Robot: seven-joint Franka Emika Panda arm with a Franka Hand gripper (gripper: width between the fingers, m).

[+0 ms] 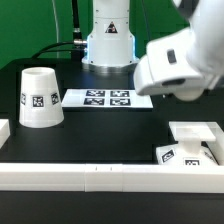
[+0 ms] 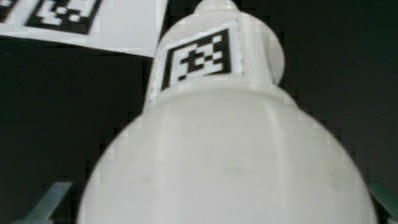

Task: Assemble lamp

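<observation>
In the wrist view the white round bulb (image 2: 214,140) fills the picture, its narrow neck with a square tag (image 2: 199,58) pointing away from the camera. My gripper (image 2: 217,208) is shut on the bulb's wide body; only dark slivers of both fingers show at the bulb's sides. In the exterior view my arm's white hand (image 1: 185,60) hangs blurred at the upper right, and the fingers are hard to make out there, but the bulb's round end shows just under the hand. The tapered shade (image 1: 40,97) stands mouth down at the exterior view's left. The square base (image 1: 195,135) lies at the exterior view's right.
The marker board (image 1: 107,98) lies flat at the table's middle back and also shows in the wrist view (image 2: 80,20). A long white rail (image 1: 100,176) runs along the front edge, with a short rail piece (image 1: 4,130) at the exterior view's left. The robot's pedestal (image 1: 108,40) stands behind.
</observation>
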